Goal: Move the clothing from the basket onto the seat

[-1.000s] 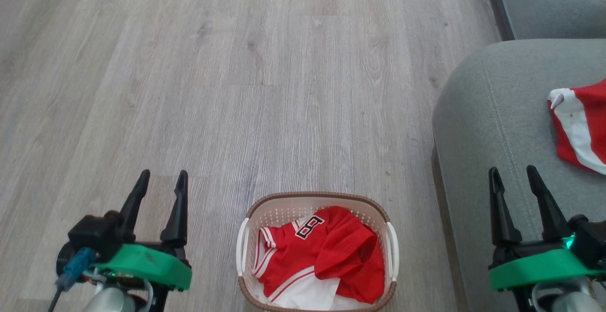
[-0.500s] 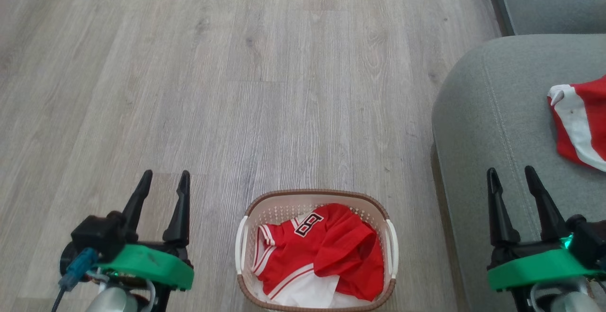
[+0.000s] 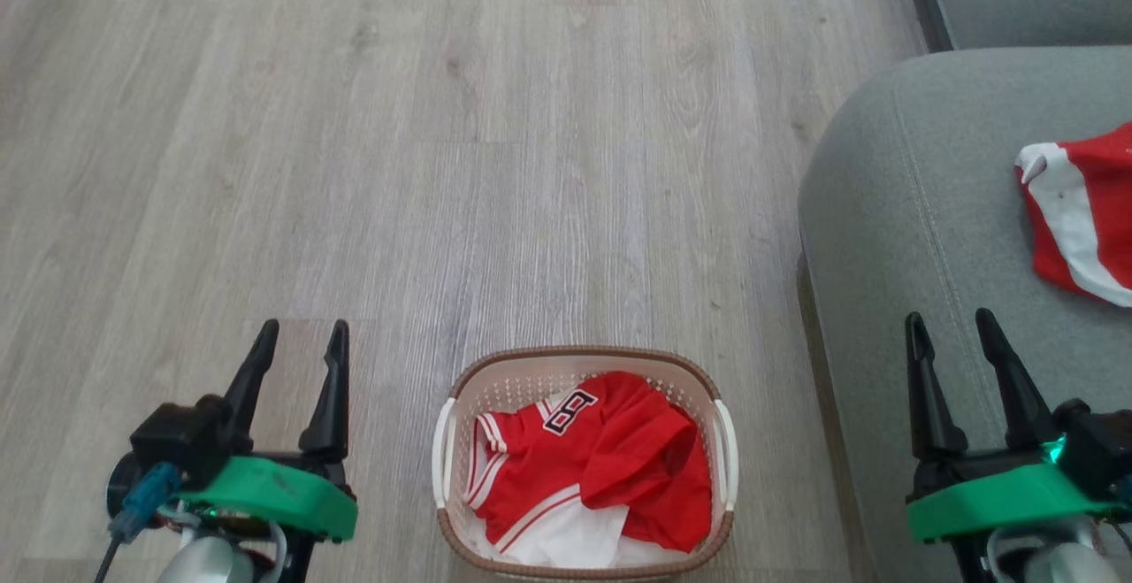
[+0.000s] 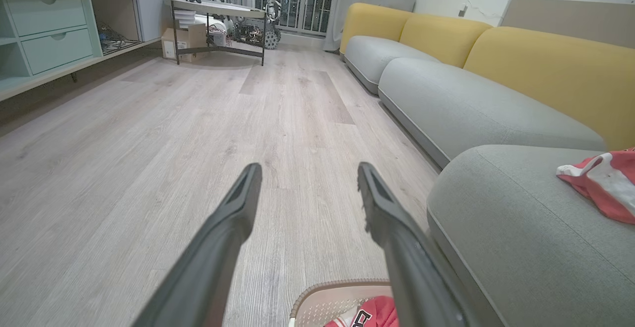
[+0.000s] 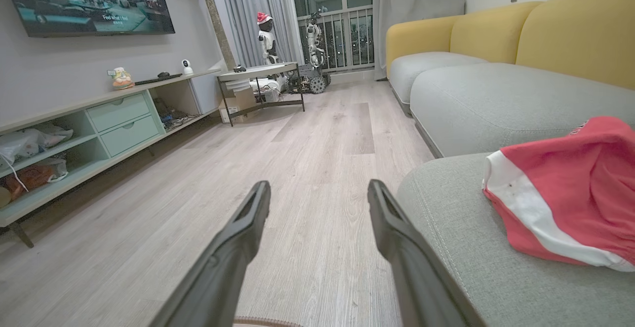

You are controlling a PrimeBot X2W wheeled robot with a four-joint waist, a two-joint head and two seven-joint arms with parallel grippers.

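So the basket (image 3: 522, 388) sat on the wood-look floor (image 3: 442, 167) right in front of the robot, between the two arms. It had a crumpled pile of red and white clothing (image 3: 619, 468) in it, with a black-and-white number patch showing on top. Another red piece (image 3: 1083, 203) with a white stripe was lying on the seat (image 3: 893, 238), out toward the right edge of the head view and well apart from the basket. The seat itself stood just beside the basket on the robot's right.

Left gripper (image 3: 303, 326) hung over bare floor to the left of the basket, fingers spread wide with nothing between them. Right gripper (image 3: 948, 318) was the same deal: fingers wide apart and empty. In the head view it sat over the near part of the seat, near the red piece but not touching it. From the wrist cameras both pairs of fingers pointed down the room along the floor, with yellow sofa backs (image 4: 545, 64) off to the side.
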